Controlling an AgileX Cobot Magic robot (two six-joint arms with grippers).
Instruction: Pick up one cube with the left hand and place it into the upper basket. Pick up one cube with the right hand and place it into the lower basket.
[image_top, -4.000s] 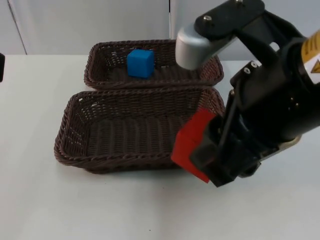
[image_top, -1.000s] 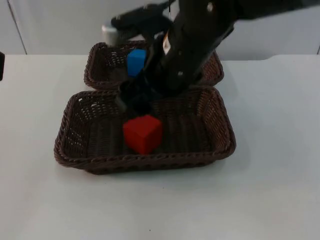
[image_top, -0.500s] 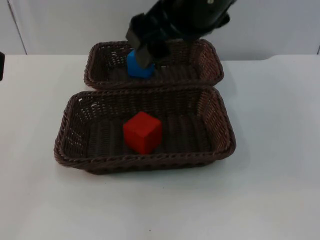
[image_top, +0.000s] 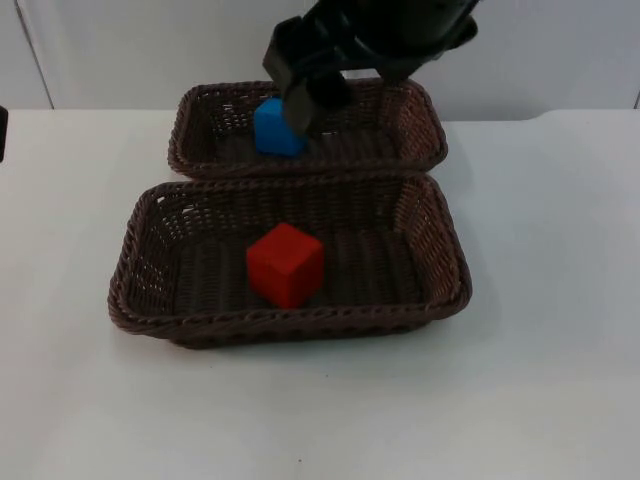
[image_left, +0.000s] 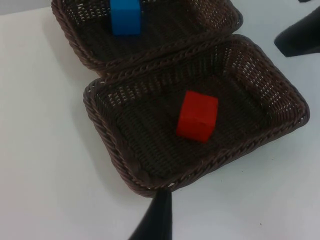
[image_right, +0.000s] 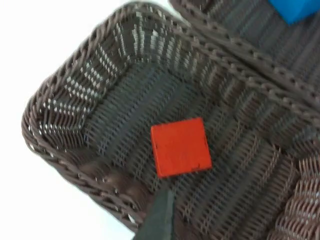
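Note:
A red cube (image_top: 286, 264) rests on the floor of the lower basket (image_top: 140, 300), a little left of its middle; it also shows as the red cube (image_left: 197, 116) and the red cube (image_right: 180, 147). In the upper basket (image_top: 200, 158) lies a blue cube (image_top: 272, 130), also seen as the blue cube (image_left: 125, 17). My right gripper (image_top: 305, 92) hangs open and empty high over the upper basket, just right of the blue cube. The left arm waits off to the left, its fingertip (image_left: 158, 220) over the table short of the lower basket's rim (image_left: 145, 187).
Both wicker baskets stand rim to rim in the middle of the white table (image_top: 540, 380), with the grey wall (image_top: 150, 50) right behind the upper one. Part of the right arm (image_left: 300, 37) hangs over the upper basket.
The right gripper brought the red cube over the lower basket, let it go there, then rose and drew back over the upper basket. The red cube lies still.

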